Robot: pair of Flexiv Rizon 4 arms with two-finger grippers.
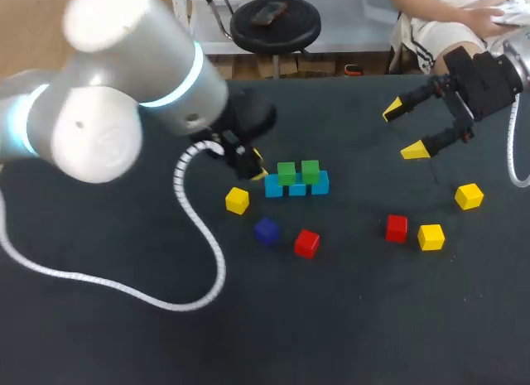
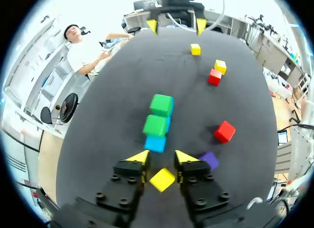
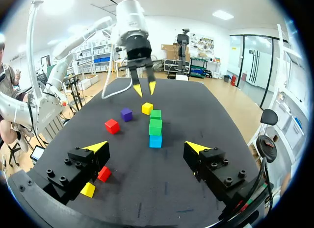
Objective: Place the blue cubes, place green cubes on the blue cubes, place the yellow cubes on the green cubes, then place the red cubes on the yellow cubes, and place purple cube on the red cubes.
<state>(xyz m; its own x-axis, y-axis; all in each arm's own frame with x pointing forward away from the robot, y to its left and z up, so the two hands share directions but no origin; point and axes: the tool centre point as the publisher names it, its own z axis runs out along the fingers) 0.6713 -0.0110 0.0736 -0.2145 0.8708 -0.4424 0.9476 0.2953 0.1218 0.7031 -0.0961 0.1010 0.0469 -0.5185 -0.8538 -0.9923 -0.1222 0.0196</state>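
Note:
A row of blue cubes [image 1: 296, 186] lies mid-table with two green cubes [image 1: 286, 173] [image 1: 310, 170] on top; the left wrist view shows the blue [image 2: 155, 143] and green [image 2: 155, 125] ones just ahead of my fingers. My left gripper [image 1: 248, 161] [image 2: 162, 157] hovers left of the row, open, holding nothing. A yellow cube [image 1: 237, 200] [image 2: 162, 179] rests on the table under it. The purple cube [image 1: 266, 230] and a red cube [image 1: 307, 243] sit in front of the row. My right gripper [image 1: 406, 130] [image 3: 147, 147] hangs wide open at the far right, empty.
At the right lie a red cube [image 1: 397, 228] and two yellow cubes [image 1: 431, 236] [image 1: 469, 196]. My left arm's white cable [image 1: 199, 228] loops over the table's left half. The right wrist view shows the left gripper [image 3: 143, 89] beyond the stack [image 3: 155, 126].

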